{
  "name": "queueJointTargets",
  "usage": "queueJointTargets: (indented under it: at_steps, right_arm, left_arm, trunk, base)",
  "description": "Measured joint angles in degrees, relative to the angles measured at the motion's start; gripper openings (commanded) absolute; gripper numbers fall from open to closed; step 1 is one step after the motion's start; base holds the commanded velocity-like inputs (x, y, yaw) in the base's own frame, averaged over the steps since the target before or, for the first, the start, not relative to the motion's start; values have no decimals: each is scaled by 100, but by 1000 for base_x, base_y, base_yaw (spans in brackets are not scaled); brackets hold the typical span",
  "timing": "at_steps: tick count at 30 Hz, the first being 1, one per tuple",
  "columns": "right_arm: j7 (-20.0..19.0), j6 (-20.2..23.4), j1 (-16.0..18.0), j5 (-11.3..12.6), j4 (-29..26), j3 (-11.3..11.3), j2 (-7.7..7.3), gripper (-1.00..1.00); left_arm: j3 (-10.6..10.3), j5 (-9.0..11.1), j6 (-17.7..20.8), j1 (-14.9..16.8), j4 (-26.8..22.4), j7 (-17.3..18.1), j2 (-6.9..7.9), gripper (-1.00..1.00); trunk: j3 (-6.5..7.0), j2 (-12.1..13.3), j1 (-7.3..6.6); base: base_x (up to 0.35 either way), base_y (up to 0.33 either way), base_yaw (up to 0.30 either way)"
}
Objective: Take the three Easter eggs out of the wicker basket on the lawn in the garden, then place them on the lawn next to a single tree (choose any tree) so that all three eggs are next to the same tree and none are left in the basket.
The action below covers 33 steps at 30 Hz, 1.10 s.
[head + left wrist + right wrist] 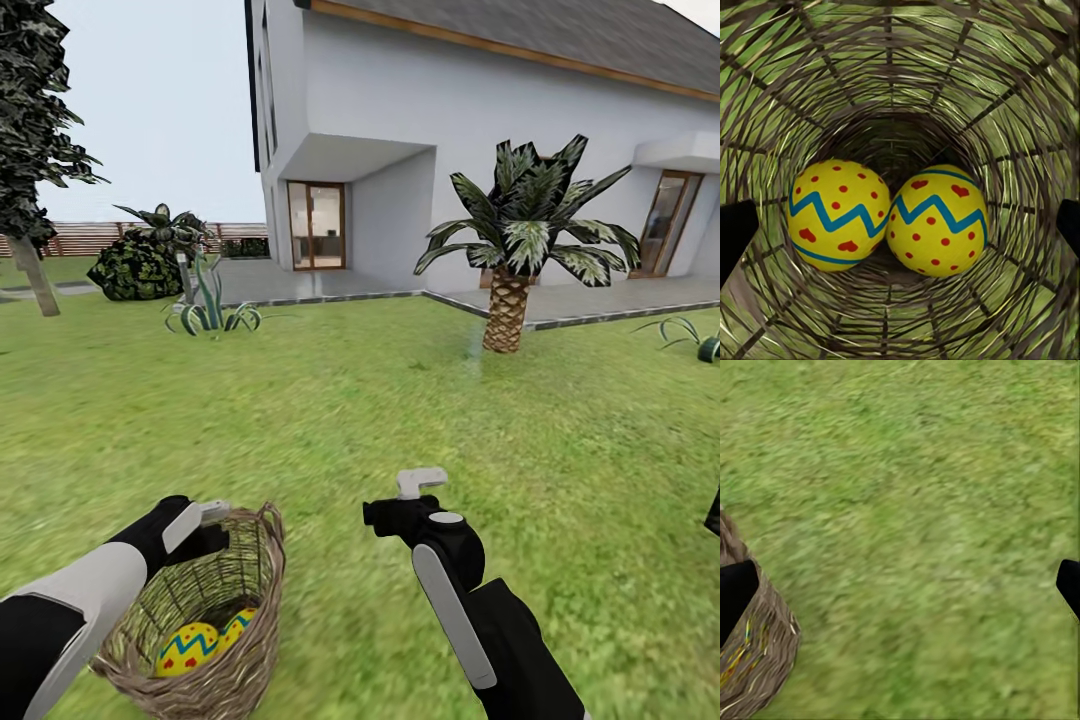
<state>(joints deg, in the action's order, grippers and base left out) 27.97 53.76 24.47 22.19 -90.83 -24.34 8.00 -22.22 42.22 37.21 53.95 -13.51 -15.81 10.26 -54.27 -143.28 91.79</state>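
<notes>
**Inspector:** As the left gripper (pixel 205 525) hangs at the rim of the wicker basket (pixel 255 585), fingers spread wide, what does it face?

**Assistant:** Two Easter eggs (pixel 937 221) touching at the bottom; it looks lined up to reach in. The right gripper (pixel 420 490) hovers open over bare lawn (pixel 400 400), holding nothing, beside the basket.

2 Easter eggs (pixel 885 217) lie side by side, touching, in the wicker basket (pixel 215 680) on the lawn (pixel 400 420), left of the right claw (pixel 420 492).
</notes>
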Motion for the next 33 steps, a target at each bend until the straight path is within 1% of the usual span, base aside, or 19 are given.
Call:
queueJointTargets:
  at_steps: [11,21,33]
  right_arm:
    - [-2,-2,0,0,0,5,0,100]
    - [-8,-2,0,0,3,5,0,100]
    - [-1,26,0,1,0,-1,6,100]
  left_arm:
    - [-1,-2,7,0,12,0,-8,100]
    - [-1,2,9,0,5,-8,16,100]
    - [-2,2,9,0,23,-1,22,100]
  trunk:
    - [0,0,2]
    - [0,0,2]
    - [-266,-15,33]
  base:
    - [37,-18,0]
    - [1,0,0]
    - [0,0,0]
